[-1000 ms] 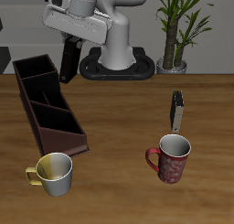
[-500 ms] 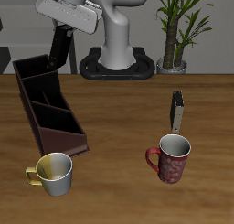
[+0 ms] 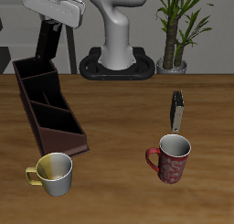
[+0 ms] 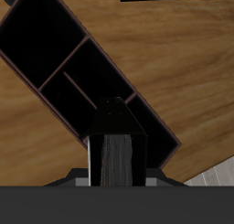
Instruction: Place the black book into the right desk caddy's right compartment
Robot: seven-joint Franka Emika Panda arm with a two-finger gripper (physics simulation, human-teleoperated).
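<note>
My gripper is shut on the black book, which hangs almost upright, slightly tilted, above the back end of the right desk caddy. The caddy is a long dark-brown box with slanted dividers. Its squarish right compartment lies just below the book's lower end, with a gap between them. In the wrist view the book points down from the gripper over the caddy, showing its pale speckled page edge and hiding the caddy section under it.
A shorter dark book with a grey face stands upright behind a red mug. A yellow mug sits near the caddy's front end. The robot base and a potted plant stand at the table's back.
The gripper with the black book has risen and moved sideways from near the robot base to above the caddy's back end. Everything on the table has stayed put.
</note>
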